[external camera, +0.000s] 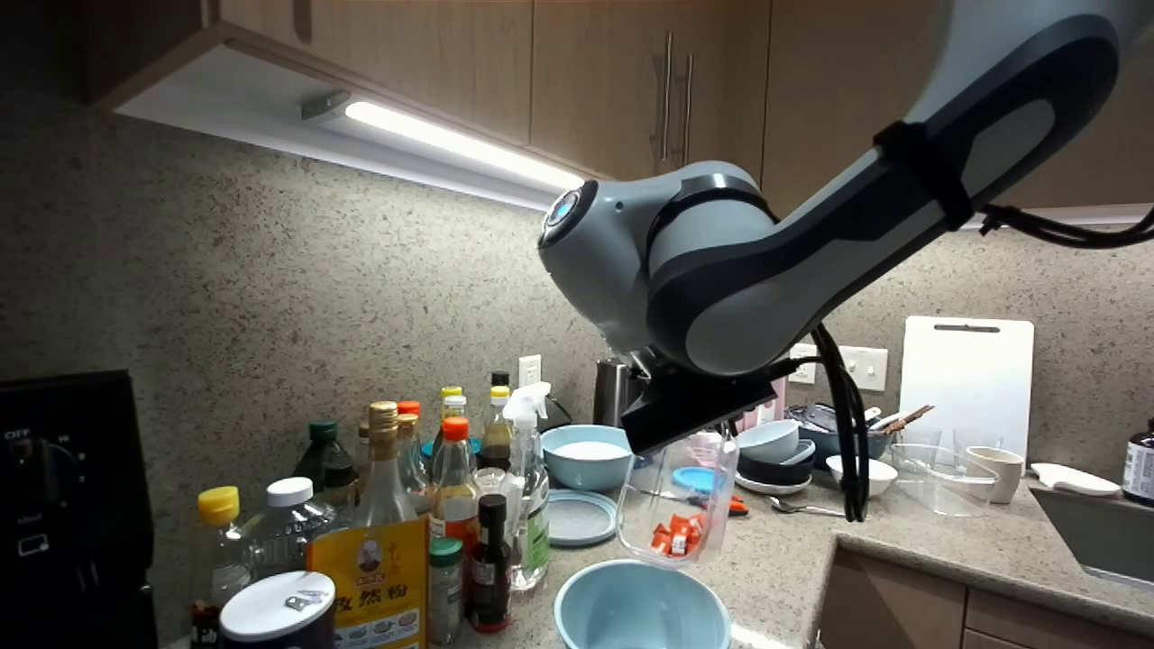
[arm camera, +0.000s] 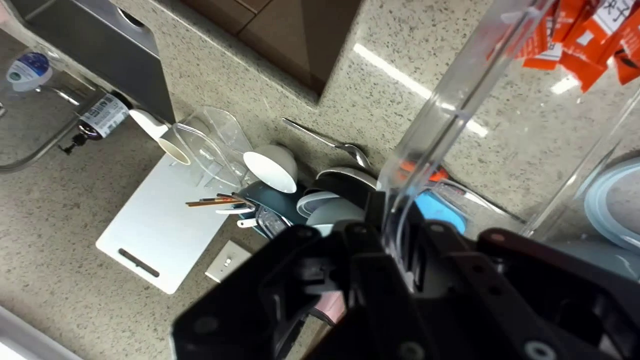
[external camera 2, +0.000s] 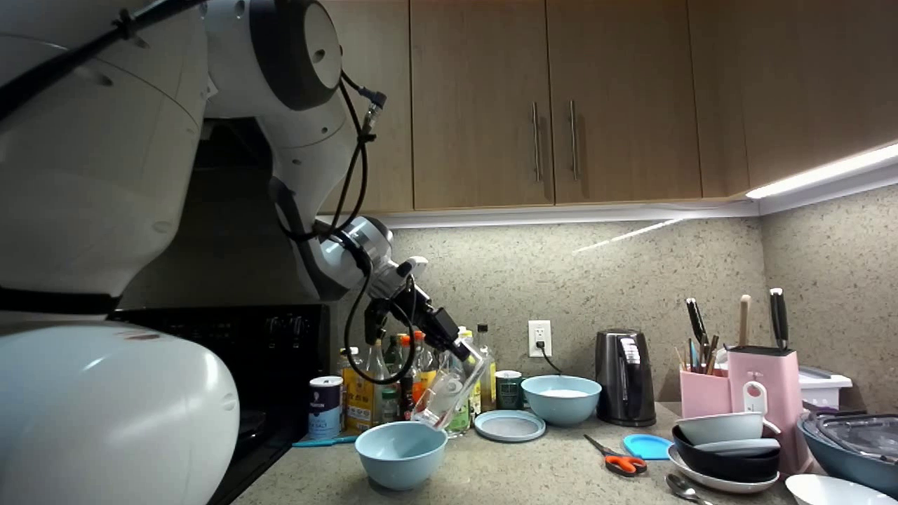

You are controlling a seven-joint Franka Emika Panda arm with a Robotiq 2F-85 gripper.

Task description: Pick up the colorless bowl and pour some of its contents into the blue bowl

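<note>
The clear colorless bowl [external camera: 636,514] hangs tilted in the air, its lower end over the blue bowl's far rim; it also shows in an exterior view [external camera 2: 449,393]. Reddish-orange packets [external camera: 678,534] are gathered in its lower end, and they show large in the wrist view [arm camera: 590,45]. My gripper [arm camera: 395,210] is shut on the bowl's thin wall, one finger on each side. The blue bowl [external camera: 642,608] stands upright on the counter below, also seen in an exterior view [external camera 2: 400,456]. No packets show on the visible part of its inside.
Bottles and a spray bottle [external camera: 530,487] stand close beside the bowls. Another light-blue bowl [external camera 2: 561,400] with white contents and a round lid [external camera 2: 510,426] are behind. Scissors [external camera 2: 617,459], stacked dishes [external camera 2: 729,449] and a kettle [external camera 2: 624,379] stand farther along. Cabinets hang above.
</note>
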